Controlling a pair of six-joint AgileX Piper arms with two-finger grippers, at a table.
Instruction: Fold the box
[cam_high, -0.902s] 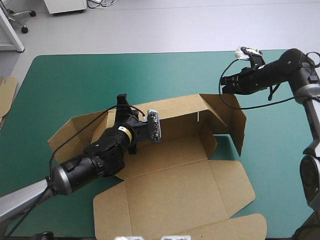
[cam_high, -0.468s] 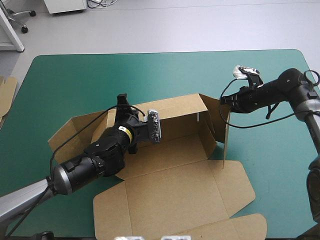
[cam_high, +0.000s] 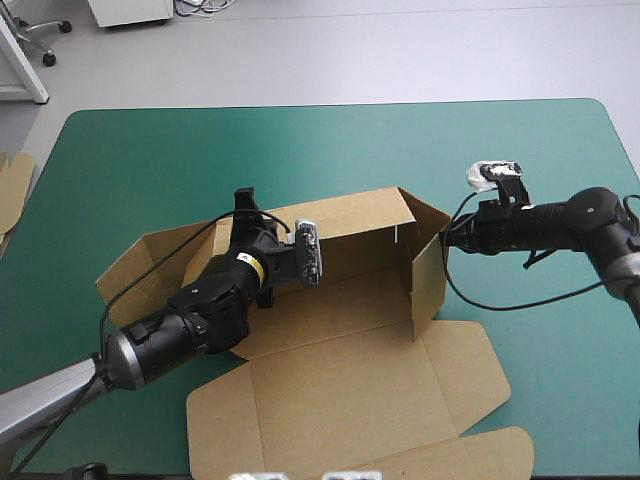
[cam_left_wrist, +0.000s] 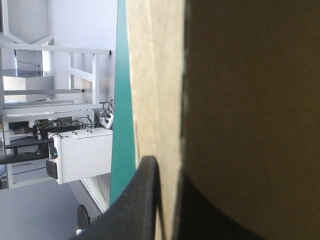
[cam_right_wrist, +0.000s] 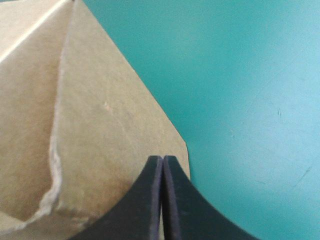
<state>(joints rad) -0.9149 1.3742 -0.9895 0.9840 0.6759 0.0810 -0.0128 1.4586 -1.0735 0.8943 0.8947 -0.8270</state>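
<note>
Two box (cam_high: 340, 390) walls upright, creased brown board.

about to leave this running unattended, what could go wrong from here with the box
1. The right gripper is shut and only presses its tip against the outside of the raised end wall of the box. Nothing grips that wall, so it may flop outward if the tip slips off.
2. The left gripper pinches only the top edge of the back wall. The sideways push might bend that board or drag the box across the teal-green cover.
</note>
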